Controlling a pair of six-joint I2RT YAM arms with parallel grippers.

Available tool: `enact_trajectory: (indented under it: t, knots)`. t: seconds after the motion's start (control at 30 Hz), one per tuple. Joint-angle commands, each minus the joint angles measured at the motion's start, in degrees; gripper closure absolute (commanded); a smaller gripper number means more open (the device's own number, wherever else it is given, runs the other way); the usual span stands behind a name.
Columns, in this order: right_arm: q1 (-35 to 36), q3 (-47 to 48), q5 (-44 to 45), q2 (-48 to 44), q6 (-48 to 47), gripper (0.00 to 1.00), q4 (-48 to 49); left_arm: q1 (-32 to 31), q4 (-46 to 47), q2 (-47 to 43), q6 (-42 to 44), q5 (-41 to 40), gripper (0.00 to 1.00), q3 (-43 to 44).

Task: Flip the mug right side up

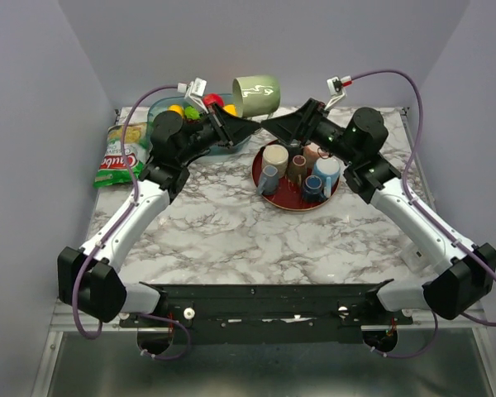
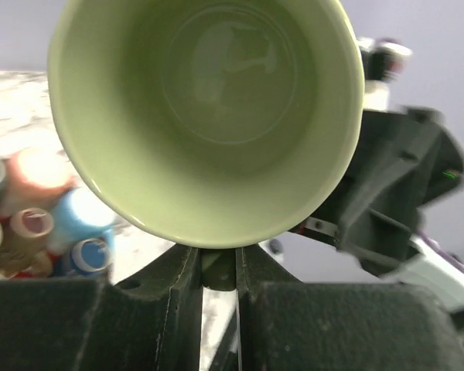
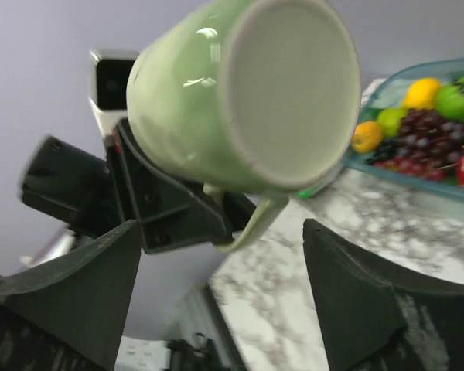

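The pale green mug hangs on its side in the air above the back of the table, tilted. In the left wrist view its open mouth faces the camera. In the right wrist view its flat bottom faces me, with the handle pointing down. My left gripper is shut on that handle from below. Just to the right of the mug, my right gripper stands open, its wide-apart fingers touching nothing.
A red tray with several cups stands right of centre under the right arm. A glass bowl of fruit sits at the back left. A snack bag lies at the table's left edge.
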Motion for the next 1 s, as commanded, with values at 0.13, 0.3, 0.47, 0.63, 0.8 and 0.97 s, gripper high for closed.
enact_trajectory:
  t: [0.13,0.3,0.47,0.63,0.8,0.97]
  knots:
    - [0.32,-2.79,13.41,-5.86,-9.34,0.00,-12.09,0.70,-32.69,-7.40,24.11,-23.99,1.00,8.34]
    - [0.32,-2.44,20.37,-6.83,-13.99,0.00,-19.13,0.70,-47.97,-8.98,32.49,-39.08,1.00,8.00]
    - [0.32,-2.09,25.21,-6.13,-16.11,0.00,-24.23,0.79,-52.67,-11.53,37.68,-47.72,1.00,1.68]
    - [0.32,-0.07,25.21,-3.24,-17.61,0.00,-28.88,1.05,-56.62,-10.83,37.51,-53.79,1.00,-3.08]
    - [0.32,0.64,24.60,-1.03,-17.34,0.00,-30.39,2.89,-57.32,-6.80,37.15,-52.32,1.00,-5.71]
    - [0.32,1.08,23.63,0.73,-17.69,0.00,-31.35,5.27,-57.86,-0.99,36.80,-49.59,1.00,-6.16]
